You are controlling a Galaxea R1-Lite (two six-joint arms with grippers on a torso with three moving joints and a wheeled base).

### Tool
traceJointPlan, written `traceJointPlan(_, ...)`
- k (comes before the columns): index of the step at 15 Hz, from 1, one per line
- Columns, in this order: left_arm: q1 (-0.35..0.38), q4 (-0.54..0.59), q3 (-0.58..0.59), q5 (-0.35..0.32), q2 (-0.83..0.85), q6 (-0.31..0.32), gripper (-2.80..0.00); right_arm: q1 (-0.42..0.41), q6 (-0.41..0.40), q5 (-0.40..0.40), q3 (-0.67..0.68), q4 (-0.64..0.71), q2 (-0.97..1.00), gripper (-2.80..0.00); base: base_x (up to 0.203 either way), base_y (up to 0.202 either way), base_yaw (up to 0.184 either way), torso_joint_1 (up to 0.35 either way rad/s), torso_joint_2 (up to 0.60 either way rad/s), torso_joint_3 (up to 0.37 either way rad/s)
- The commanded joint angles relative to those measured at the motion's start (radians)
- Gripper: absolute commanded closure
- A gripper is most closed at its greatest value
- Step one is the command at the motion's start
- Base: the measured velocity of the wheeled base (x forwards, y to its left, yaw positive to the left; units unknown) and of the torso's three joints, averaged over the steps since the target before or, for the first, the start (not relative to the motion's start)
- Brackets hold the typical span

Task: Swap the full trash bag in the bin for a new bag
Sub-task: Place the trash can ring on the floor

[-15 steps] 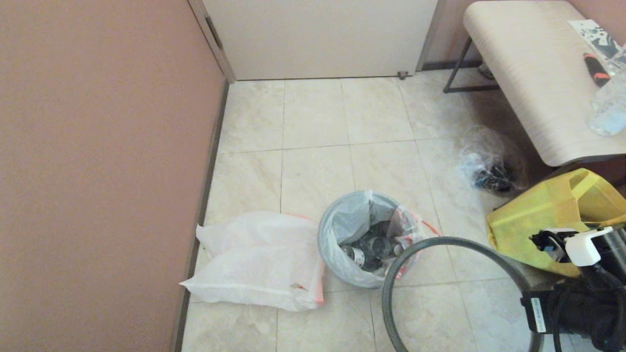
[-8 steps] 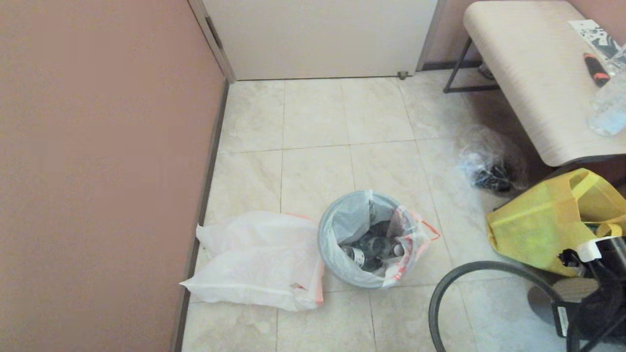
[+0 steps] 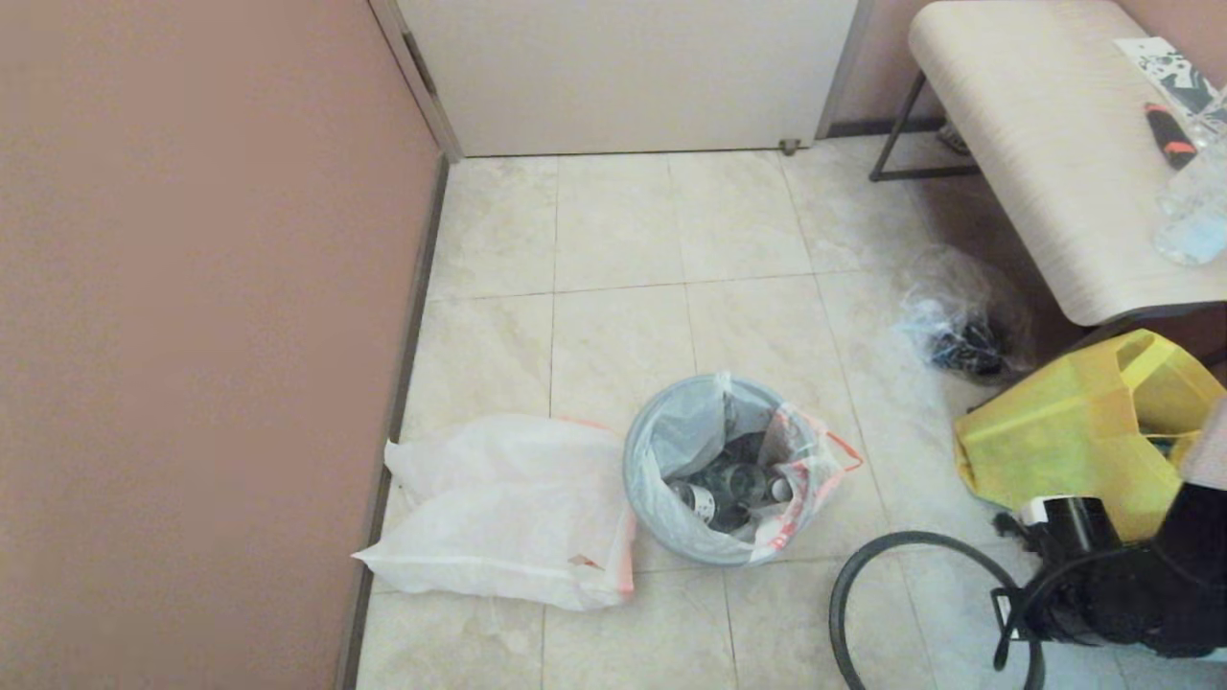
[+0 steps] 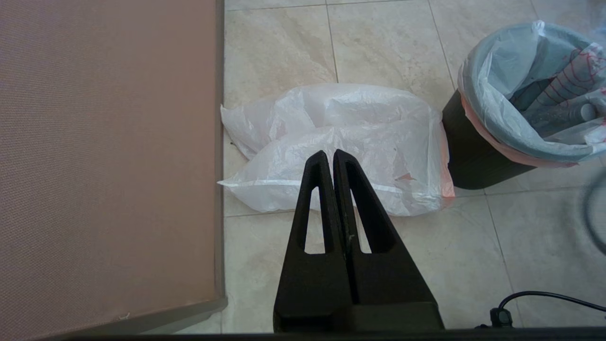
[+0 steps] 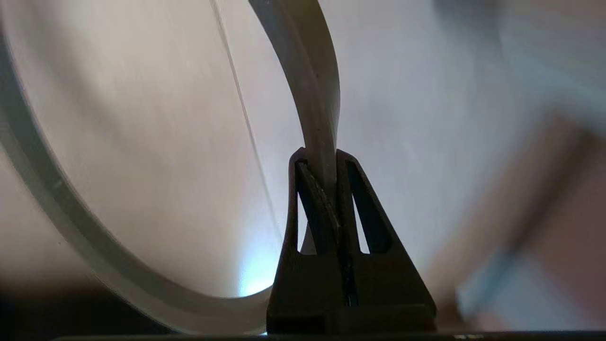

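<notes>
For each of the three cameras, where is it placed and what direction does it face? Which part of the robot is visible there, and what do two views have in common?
Head view: high on the robot, facing forward and down at the floor, the bin and the new bag; the right arm shows, bottom right.
Left wrist view: behind the shut left tool, facing the new bag and bin.
Right wrist view: behind the right tool, shut on the hoop.
Shared: head and right wrist views both show the hoop.
</notes>
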Motion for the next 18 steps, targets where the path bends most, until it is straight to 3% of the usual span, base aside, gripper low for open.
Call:
traceJointPlan(1,0.0,0.0,0.0,0.0,0.0,0.0,0.0,-0.001,-0.033,0.02,-0.095,-0.069,0.164,0.0,0.0,0.0,0.0,0.0,0.0,0.0)
traceJointPlan(3,0.0,0.0,0.0,0.0,0.001,0.0,0.0,0.009,-0.071,0.048,-0.197,-0.054,0.179,0.0,0.0,0.0,0.0,0.0,0.0,0.0)
traceJointPlan(5,0.001,0.0,0.0,0.0,0.0,0.0,0.0,0.025,-0.124,0.054,-0.214,-0.03,0.18,0.0,0.0,0.0,0.0,0.0,0.0,0.0)
traceJointPlan(6,0.0,0.0,0.0,0.0,0.0,0.0,0.0,0.034,-0.122,0.052,-0.21,-0.03,0.173,-2.8,0.0,0.0,0.0,0.0,0.0,0.0)
traceJointPlan(13,0.0,0.0,0.0,0.0,0.0,0.0,0.0,0.079,-0.088,-0.009,0.051,-0.034,-0.084,-2.8,0.0,0.0,0.0,0.0,0.0,0.0)
traceJointPlan(14,0.0,0.0,0.0,0.0,0.0,0.0,0.0,0.096,-0.075,-0.019,0.103,-0.034,-0.146,-1.71,0.0,0.0,0.0,0.0,0.0,0.0)
traceJointPlan(15,0.0,0.0,0.0,0.0,0.0,0.0,0.0,0.117,-0.068,-0.035,0.166,-0.034,-0.209,0.0,0.0,0.0,0.0,0.0,0.0,0.0)
traceJointPlan(18,0.0,0.0,0.0,0.0,0.0,0.0,0.0,0.187,-0.05,-0.099,0.305,-0.035,-0.36,0.0,0.0,0.0,0.0,0.0,0.0,0.0)
